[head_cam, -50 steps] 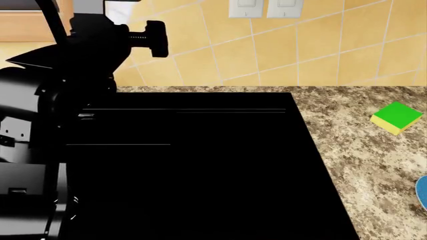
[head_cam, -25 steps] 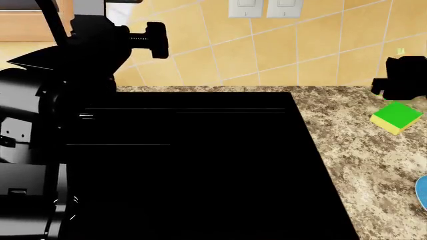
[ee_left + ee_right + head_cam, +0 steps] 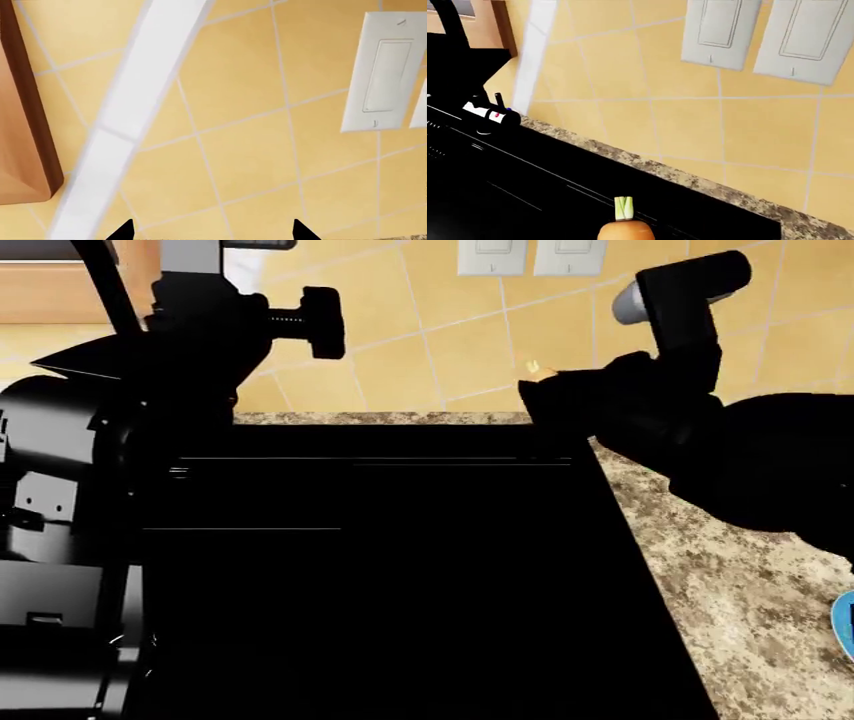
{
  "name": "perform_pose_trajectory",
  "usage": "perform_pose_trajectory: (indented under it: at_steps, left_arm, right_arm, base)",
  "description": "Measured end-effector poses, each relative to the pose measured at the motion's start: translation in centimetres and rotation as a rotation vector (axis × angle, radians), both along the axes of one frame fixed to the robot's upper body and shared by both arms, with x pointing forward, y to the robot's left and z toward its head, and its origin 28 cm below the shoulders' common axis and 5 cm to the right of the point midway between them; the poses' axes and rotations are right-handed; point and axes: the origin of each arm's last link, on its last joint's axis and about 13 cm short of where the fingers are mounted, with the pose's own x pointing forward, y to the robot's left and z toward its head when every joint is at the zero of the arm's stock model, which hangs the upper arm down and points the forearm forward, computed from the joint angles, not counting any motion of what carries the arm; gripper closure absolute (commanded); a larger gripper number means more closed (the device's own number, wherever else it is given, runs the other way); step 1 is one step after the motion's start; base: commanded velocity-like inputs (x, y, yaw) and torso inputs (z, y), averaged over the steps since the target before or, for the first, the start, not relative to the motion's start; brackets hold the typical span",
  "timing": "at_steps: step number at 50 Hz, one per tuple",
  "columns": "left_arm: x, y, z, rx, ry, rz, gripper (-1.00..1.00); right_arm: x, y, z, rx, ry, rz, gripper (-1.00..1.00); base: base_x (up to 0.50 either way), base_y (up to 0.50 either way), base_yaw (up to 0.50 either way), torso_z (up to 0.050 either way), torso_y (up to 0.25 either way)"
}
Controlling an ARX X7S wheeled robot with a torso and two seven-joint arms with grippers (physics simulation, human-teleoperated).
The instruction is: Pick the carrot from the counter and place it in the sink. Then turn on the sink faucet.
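Note:
My right gripper (image 3: 545, 392) hangs over the back right corner of the black sink (image 3: 400, 580), shut on the carrot. In the right wrist view the orange carrot (image 3: 625, 231) pokes out with its green stem tip (image 3: 623, 207) toward the tiled wall and the dark basin (image 3: 527, 190) below it. Only a tiny tip of the carrot (image 3: 534, 367) shows in the head view. The sink faucet lever with its red mark (image 3: 494, 114) sits at the sink's back edge, partly behind my left arm (image 3: 80, 490). My left gripper (image 3: 212, 231) is open, facing the wall with nothing between its fingertips.
Speckled counter (image 3: 747, 580) runs right of the sink, with a blue plate edge (image 3: 845, 625) at the far right. Two white wall switches (image 3: 534, 255) are on the yellow tiles. A wooden cabinet (image 3: 54, 290) is at the upper left.
My right arm has swung in from the right edge to the sink's back right corner, carrying the carrot and now covering the green sponge. The left arm has barely moved.

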Motion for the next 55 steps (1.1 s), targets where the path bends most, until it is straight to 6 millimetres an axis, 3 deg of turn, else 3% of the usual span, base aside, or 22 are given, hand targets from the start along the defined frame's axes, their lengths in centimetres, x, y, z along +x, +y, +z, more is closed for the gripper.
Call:
perform_pose_trajectory:
  at_steps: [17, 40, 49, 55]
  left_arm:
    - [0.2, -0.3, -0.3, -0.003, 0.009, -0.009, -1.00]
    - [0.3, -0.5, -0.7, -0.007, 0.016, -0.015, -1.00]
    - [0.3, -0.4, -0.9, -0.010, 0.018, -0.016, -1.00]
    - [0.3, -0.4, -0.9, -0.012, 0.019, -0.018, -1.00]
  right_arm:
    - [1.9, 5.0, -3.9, -0.026, 0.093, 0.202, 1.00]
    - [5.8, 9.8, -9.6, -0.113, 0.247, 0.310, 1.00]
    - [6.1, 11.1, -11.1, -0.198, 0.329, 0.356, 1.00]
    - [6.4, 11.4, -10.5, -0.247, 0.337, 0.366, 1.00]
  base:
    - [0.00, 0.00, 0.00, 0.000, 0.000]
    - [0.00, 0.00, 0.00, 0.000, 0.000]
    - [0.00, 0.00, 0.00, 0.000, 0.000]
    - [0.00, 0.00, 0.00, 0.000, 0.000]
